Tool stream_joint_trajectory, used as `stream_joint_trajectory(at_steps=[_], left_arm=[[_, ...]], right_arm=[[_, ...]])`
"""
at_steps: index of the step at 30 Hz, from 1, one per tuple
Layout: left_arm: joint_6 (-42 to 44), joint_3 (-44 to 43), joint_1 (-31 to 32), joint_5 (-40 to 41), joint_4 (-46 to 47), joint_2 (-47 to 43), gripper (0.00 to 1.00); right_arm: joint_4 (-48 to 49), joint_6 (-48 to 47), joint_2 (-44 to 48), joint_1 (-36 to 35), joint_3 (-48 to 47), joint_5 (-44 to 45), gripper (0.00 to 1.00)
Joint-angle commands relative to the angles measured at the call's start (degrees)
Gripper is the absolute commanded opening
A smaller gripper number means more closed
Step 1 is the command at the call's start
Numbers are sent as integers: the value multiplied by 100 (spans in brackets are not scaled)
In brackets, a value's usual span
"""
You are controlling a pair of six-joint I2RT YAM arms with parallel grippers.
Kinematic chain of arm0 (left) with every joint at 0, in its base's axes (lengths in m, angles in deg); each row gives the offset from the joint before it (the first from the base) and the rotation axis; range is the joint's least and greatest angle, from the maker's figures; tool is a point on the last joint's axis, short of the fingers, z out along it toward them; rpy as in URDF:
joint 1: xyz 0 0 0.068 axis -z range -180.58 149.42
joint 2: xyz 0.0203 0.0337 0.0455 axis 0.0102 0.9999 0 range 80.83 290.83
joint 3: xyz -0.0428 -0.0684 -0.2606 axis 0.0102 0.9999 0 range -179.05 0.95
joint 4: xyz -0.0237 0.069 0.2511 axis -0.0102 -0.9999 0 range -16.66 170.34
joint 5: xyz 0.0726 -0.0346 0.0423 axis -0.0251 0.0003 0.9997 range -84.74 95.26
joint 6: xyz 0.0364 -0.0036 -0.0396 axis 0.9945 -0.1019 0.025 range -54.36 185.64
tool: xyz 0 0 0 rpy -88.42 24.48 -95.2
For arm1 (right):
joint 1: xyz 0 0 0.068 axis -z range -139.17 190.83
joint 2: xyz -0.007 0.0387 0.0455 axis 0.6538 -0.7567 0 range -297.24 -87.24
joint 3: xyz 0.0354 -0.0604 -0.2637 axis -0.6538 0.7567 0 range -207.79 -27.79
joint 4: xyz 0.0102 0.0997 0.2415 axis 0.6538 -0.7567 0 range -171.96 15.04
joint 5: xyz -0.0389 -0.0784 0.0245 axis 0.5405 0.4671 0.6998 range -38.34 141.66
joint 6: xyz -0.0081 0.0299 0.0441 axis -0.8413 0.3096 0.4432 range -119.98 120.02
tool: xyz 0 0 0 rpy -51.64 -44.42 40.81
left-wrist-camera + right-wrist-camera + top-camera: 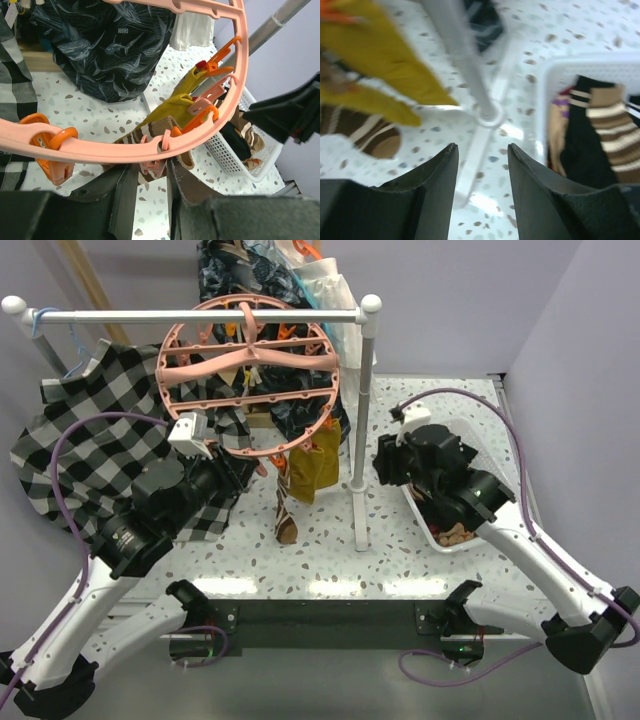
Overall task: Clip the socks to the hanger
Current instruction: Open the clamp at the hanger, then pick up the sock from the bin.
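Left gripper (152,180) up under hanger (100,152) rim, jaws narrow around a pink clip (154,162), pinch unclear. Right gripper (482,152) tilted down, jaws spread, socks (607,125) in basket (560,70) beside them.

Checkered shirt (70,440), white rail (200,315), white basket (240,160)

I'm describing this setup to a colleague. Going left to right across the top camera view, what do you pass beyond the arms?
In order: checkered shirt → pink hanger → white post → basket. The socks are left out because they overlap the hanger.
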Motion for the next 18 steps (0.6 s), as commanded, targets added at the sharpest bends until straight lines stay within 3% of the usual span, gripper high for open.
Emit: stream_joint_trajectory(at_steps=[1, 5, 11, 18], left_arm=[[-40, -333, 1, 87, -23, 54, 0], [-102, -333, 9, 61, -32, 71, 0], [-137, -439, 1, 0, -146, 124, 0], [-128, -491, 9, -9, -190, 150, 0]], right_arm=[[-199, -191, -213, 1063, 126, -244, 48], [196, -78, -791, 2230, 223, -789, 47], [829, 195, -1618, 3269, 267, -1027, 47], [1506, 20, -2435, 3596, 153, -1185, 44]])
